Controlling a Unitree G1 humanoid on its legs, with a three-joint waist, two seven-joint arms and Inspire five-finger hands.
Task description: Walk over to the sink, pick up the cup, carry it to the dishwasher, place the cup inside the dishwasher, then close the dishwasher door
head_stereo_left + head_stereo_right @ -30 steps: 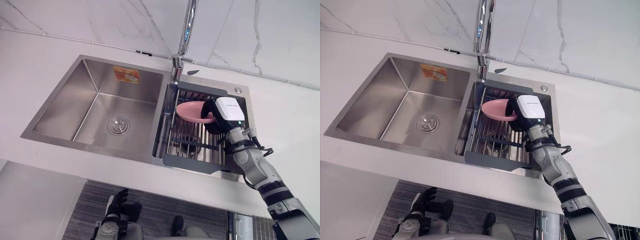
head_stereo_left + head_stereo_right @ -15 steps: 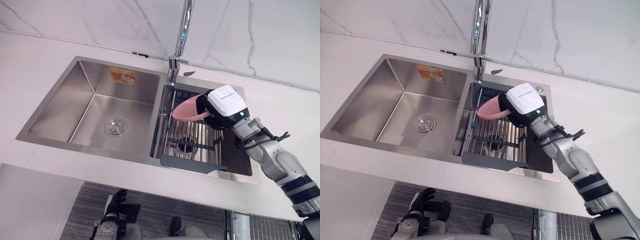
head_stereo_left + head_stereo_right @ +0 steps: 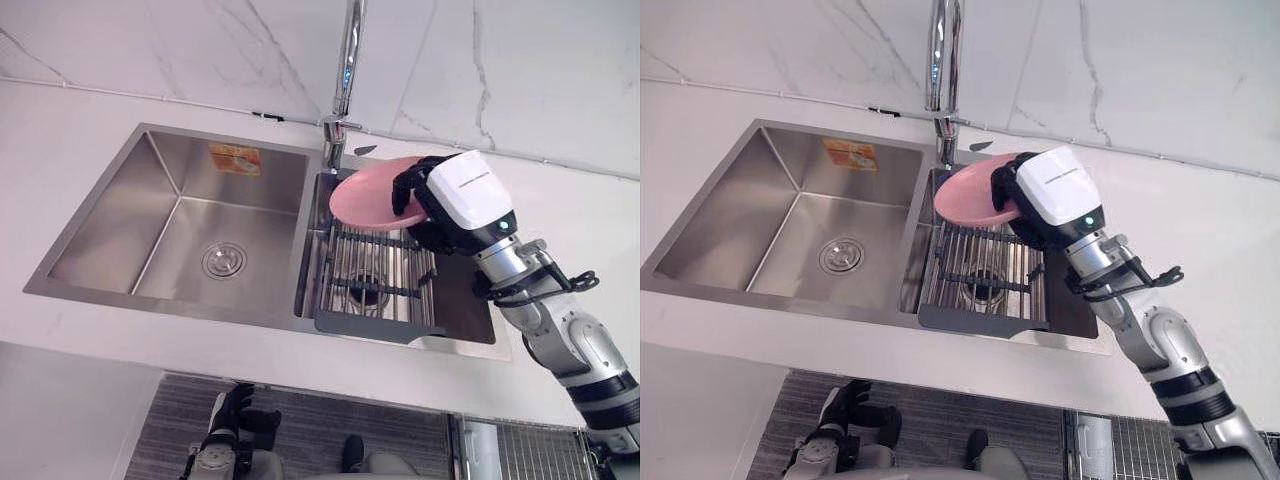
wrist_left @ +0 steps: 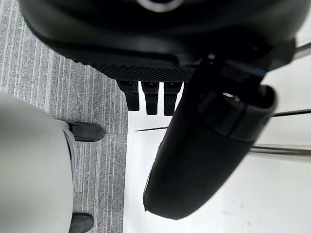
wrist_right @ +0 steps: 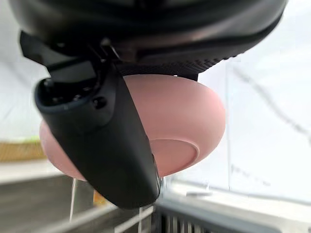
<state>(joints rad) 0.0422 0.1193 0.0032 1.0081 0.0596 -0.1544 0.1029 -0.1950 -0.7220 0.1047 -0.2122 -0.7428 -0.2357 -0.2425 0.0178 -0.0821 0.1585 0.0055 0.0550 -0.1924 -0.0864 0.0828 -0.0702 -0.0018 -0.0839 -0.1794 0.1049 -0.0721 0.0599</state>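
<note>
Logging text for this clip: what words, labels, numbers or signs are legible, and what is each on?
The sticker on the back wall of the left sink basin: orange and yellow, print too small to read.
The white cover on the right hand: a faint line of print, too small to read.
The pink bowl in that hand: no marking visible.

The bowl (image 3: 362, 196) is plain pale pink. The right hand (image 3: 452, 203) is black with a white cover. The sink (image 3: 115, 215) is brushed steel grey, with an orange and yellow sticker (image 3: 231, 158) at upper centre. The rack (image 3: 370, 325) is dark grey. The counter (image 3: 570, 230) is white, and the wall (image 3: 180, 40) is white marble with thin grey veins. Along the bottom edge, the floor (image 3: 330, 425) is grey with fine stripes.
</note>
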